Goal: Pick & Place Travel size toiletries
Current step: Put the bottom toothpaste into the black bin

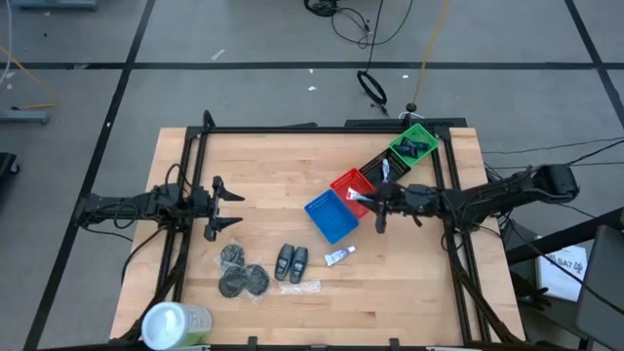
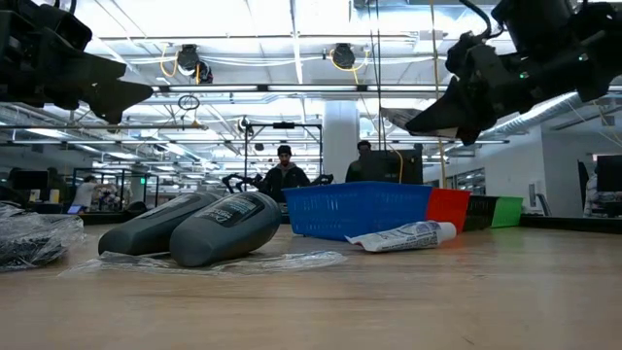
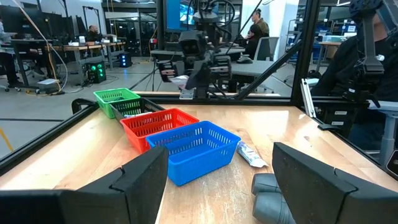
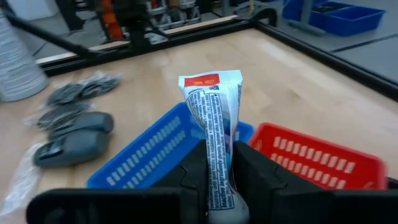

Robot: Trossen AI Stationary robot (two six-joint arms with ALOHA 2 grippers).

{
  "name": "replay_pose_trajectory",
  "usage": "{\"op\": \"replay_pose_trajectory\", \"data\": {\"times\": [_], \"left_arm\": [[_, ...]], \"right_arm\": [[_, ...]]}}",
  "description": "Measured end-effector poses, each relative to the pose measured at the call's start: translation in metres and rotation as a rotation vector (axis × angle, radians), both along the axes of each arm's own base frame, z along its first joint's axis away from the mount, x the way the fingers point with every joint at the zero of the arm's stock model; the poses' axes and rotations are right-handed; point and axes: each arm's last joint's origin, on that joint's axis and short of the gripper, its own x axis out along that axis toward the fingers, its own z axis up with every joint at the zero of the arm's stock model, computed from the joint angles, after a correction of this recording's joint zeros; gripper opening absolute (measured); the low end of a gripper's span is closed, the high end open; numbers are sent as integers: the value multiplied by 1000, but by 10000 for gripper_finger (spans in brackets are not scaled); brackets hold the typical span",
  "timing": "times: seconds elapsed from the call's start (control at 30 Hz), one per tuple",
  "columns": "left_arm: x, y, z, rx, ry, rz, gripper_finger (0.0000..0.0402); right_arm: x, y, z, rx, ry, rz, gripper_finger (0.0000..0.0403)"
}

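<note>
while the right gripper [image 4: 217, 180] clamps a crimped white tube [image 4: 214, 124] above the meshed red basket [image 4: 146, 158], the left gripper [image 1: 226, 208] gapes.

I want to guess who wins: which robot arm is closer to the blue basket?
The right. Its end effector, shut on a white tube, hangs at the blue basket's edge. The left end effector waits open, far across the table.

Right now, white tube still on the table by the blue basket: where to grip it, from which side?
Grip the white tube across its flat mid-body, coming straight down. It lies flat and alone on the wood, clear of the blue basket and dark bottles. The left gripper hangs open and free; the right gripper holds another tube.
</note>
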Motion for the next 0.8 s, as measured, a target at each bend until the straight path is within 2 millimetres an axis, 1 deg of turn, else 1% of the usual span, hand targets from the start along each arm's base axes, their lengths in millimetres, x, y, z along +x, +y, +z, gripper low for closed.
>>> {"op": "replay_pose_trajectory", "data": {"times": [0.57, 0.8], "left_arm": [[0, 0, 0, 0, 0, 0, 283], [0, 0, 0, 0, 0, 0, 283]], "right_arm": [[-7, -39, -5, 5, 57, -194, 55], [-15, -54, -14, 20, 153, -280, 55]]}}
